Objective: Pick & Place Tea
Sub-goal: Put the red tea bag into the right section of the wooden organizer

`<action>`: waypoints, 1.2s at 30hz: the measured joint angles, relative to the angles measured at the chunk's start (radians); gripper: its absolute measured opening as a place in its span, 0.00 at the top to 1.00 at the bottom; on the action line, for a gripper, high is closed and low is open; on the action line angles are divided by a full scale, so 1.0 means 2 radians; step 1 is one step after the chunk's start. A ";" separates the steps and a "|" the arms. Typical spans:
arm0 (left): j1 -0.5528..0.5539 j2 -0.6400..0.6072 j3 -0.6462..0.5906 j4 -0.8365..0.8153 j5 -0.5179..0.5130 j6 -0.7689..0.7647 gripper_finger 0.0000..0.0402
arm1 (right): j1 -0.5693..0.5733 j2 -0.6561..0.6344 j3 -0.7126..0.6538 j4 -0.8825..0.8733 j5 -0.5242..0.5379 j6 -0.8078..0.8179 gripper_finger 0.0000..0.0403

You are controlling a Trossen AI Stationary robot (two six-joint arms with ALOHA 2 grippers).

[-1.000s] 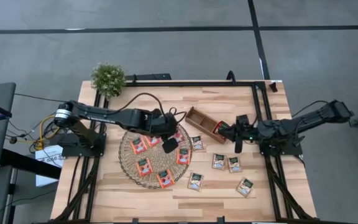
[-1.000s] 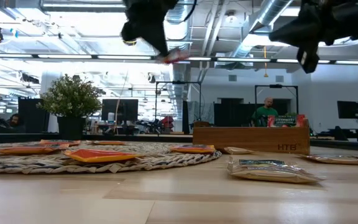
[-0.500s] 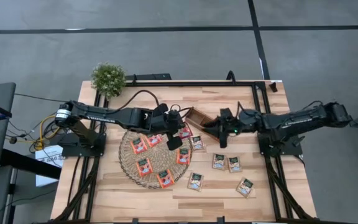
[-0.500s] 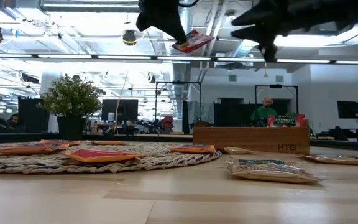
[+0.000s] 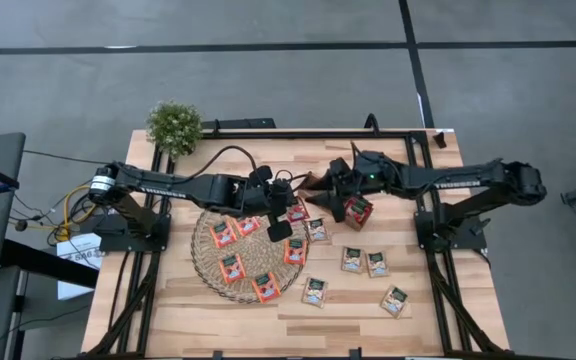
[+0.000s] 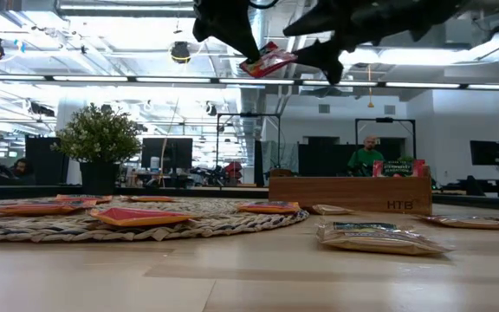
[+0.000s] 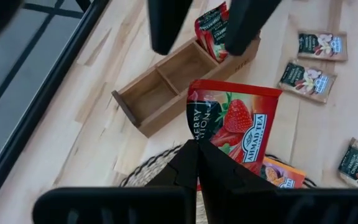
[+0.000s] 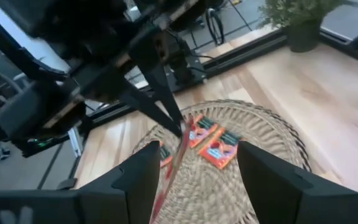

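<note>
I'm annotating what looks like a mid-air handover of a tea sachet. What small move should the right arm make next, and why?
Probably ease the right gripper forward a little until its open jaws straddle the red strawberry tea sachet, then close. The left gripper, shut on that sachet, holds it up above the table beside the round woven wicker mat, and the sachet's edge already sits between the right jaws.

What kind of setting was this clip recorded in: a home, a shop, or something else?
Most likely an open-plan lab or office workshop. The low view shows exposed silver ceiling ducts, rows of dark computer monitors and a seated person in a green top beyond the pale wooden table.
</note>
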 joint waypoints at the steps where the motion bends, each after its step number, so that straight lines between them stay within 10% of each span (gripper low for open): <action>1: 0.000 0.000 0.000 -0.001 0.000 0.003 1.00 | -0.003 0.005 0.005 0.000 -0.005 -0.002 0.49; 19: 0.002 0.000 0.000 0.001 -0.002 0.021 1.00 | -0.006 0.067 0.059 -0.021 -0.046 -0.009 0.51; 36: 0.002 0.000 0.000 0.003 -0.002 0.022 1.00 | -0.006 0.072 0.062 -0.034 -0.051 -0.016 0.95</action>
